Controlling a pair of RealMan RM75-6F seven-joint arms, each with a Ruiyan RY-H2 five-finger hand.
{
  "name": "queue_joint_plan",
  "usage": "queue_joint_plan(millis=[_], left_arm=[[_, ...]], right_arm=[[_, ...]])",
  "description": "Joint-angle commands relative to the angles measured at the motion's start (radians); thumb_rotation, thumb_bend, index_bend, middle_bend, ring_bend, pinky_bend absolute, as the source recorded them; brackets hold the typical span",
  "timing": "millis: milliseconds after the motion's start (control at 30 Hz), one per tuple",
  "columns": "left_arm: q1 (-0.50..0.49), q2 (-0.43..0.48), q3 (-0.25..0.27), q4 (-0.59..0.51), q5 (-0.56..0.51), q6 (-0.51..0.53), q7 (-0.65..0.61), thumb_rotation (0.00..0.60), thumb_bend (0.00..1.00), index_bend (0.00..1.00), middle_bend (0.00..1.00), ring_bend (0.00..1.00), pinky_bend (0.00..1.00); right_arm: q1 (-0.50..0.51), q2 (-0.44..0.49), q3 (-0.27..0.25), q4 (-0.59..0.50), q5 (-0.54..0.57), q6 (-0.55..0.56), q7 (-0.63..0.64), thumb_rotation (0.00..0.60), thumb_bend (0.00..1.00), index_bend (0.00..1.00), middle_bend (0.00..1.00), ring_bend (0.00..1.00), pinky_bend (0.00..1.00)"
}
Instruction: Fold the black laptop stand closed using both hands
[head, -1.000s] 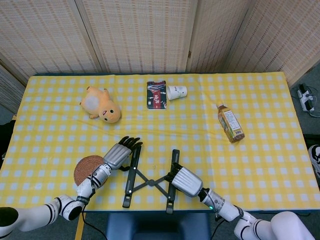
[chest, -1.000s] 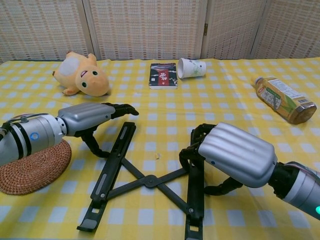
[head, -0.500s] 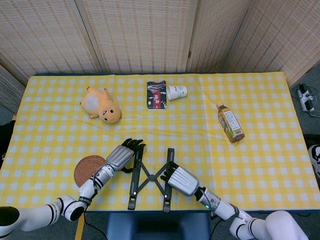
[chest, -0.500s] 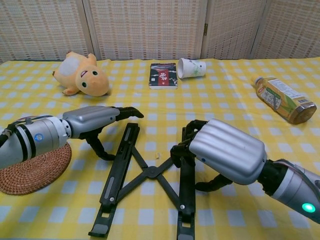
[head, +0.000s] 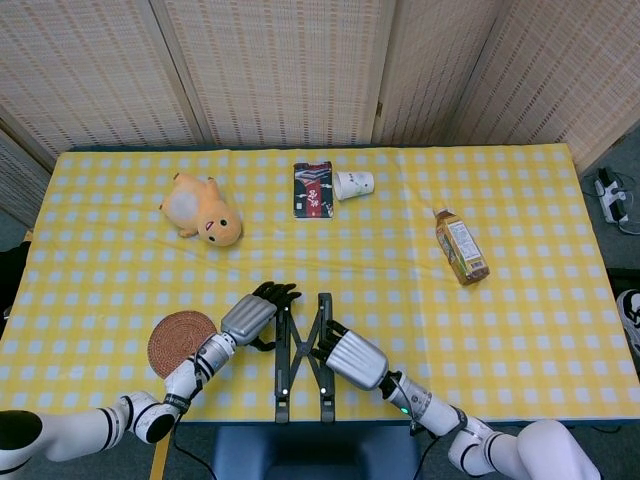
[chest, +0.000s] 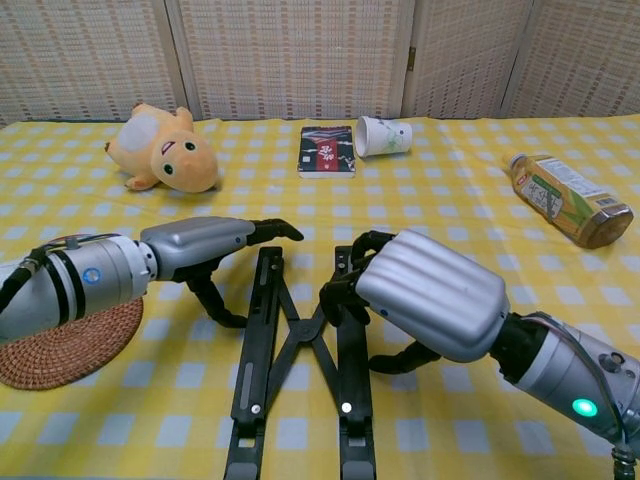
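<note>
Black laptop stand sits at the near edge of the surface, rails nearly parallel w/ the cross links showing between. Left hand presses its rail w/ fingers extended; right hand curls around the other rail. IMO push both inward evenly, keep it flat. Chest view shows finger contact; head view shows rail alignment.

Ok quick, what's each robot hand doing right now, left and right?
Left robot hand: holds nothing, fingers lie against the stand's left bar.
Right robot hand: fingers curled on the stand's right bar; a full grip cannot be told.
</note>
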Motion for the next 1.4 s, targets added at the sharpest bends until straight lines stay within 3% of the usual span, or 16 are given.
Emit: queue_joint_plan(millis=[33, 233, 333, 533, 667, 767, 967, 1133, 1400], left_arm=[[-0.003, -0.004, -0.001, -0.004, -0.002, -0.003, 0.003, 0.6, 0.24, 0.04, 0.03, 0.0, 0.0], [-0.009, -0.013, -0.004, 0.0, -0.012, 0.0, 0.033, 0.6, 0.24, 0.04, 0.03, 0.0, 0.0], [-0.002, 0.0, -0.009, -0.01, -0.023, 0.012, 0.043, 0.6, 0.24, 0.03, 0.02, 0.0, 0.0], [0.026, 0.065, -0.012, -0.071, -0.019, 0.06, 0.035, 0.6, 0.24, 0.01, 0.01, 0.0, 0.0], [0.052, 0.116, -0.011, -0.12, -0.002, 0.108, 0.021, 0.6, 0.24, 0.01, 0.01, 0.0, 0.0], [0.068, 0.154, -0.01, -0.154, 0.007, 0.132, 0.008, 0.6, 0.24, 0.01, 0.01, 0.0, 0.0], [0.094, 0.206, -0.003, -0.196, 0.019, 0.16, -0.026, 0.6, 0.24, 0.01, 0.01, 0.0, 0.0], [0.106, 0.221, 0.003, -0.19, 0.019, 0.16, -0.057, 0.6, 0.24, 0.01, 0.0, 0.0, 0.0], [0.117, 0.224, 0.006, -0.158, 0.026, 0.16, -0.109, 0.6, 0.24, 0.01, 0.0, 0.0, 0.0]], right_arm=[[0.004, -0.005, 0.0, 0.005, 0.001, 0.0, -0.001, 0.6, 0.15, 0.51, 0.62, 0.59, 0.31], [0.006, -0.003, -0.011, 0.007, 0.0, -0.001, 0.001, 0.6, 0.15, 0.5, 0.61, 0.59, 0.3], [0.006, 0.032, -0.024, -0.026, -0.008, 0.001, -0.014, 0.6, 0.15, 0.4, 0.52, 0.55, 0.29], [0.057, 0.192, -0.043, -0.252, -0.021, -0.09, -0.081, 0.6, 0.15, 0.12, 0.31, 0.33, 0.27], [0.141, 0.337, -0.03, -0.494, 0.008, -0.253, -0.107, 0.6, 0.15, 0.01, 0.2, 0.22, 0.16], [0.203, 0.423, -0.009, -0.637, 0.045, -0.383, -0.13, 0.6, 0.15, 0.0, 0.13, 0.18, 0.13], [0.309, 0.511, 0.037, -0.784, 0.136, -0.642, -0.25, 0.6, 0.15, 0.0, 0.04, 0.11, 0.08], [0.355, 0.515, 0.073, -0.82, 0.203, -0.766, -0.37, 0.6, 0.15, 0.0, 0.0, 0.06, 0.0], [0.387, 0.471, 0.088, -0.788, 0.255, -0.836, -0.471, 0.6, 0.15, 0.0, 0.0, 0.03, 0.0]])
